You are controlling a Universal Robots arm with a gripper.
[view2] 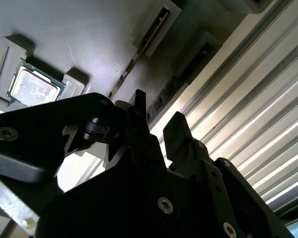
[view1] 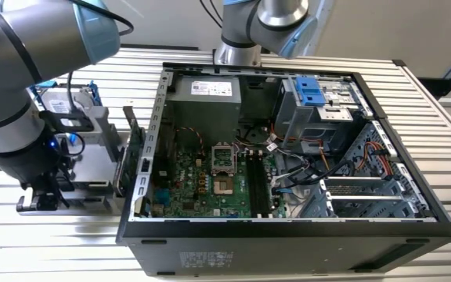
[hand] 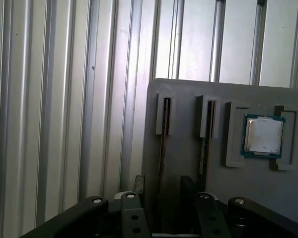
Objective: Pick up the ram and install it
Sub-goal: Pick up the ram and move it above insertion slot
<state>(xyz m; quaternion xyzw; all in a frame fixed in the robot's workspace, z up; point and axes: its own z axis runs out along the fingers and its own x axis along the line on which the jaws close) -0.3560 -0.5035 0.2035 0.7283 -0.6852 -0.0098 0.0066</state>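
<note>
At exterior view's left, beside computer case (view1: 288, 247), over gray tray (hand: 188, 158): jaws released, straddling edge-standing ram (hand: 161, 148) in slot; processor chip (hand: 262, 135) seated in tray nearby.

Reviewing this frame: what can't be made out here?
The ram: edge-on in both wrist views, so its face is unseen; the tool covers its near end in the first wrist view.
Contact: whether the open tool touches the ram is lost in shadow.
The tray: in the exterior view the arm hides its slots.
The motherboard slots: too small there to judge the latches.
</note>
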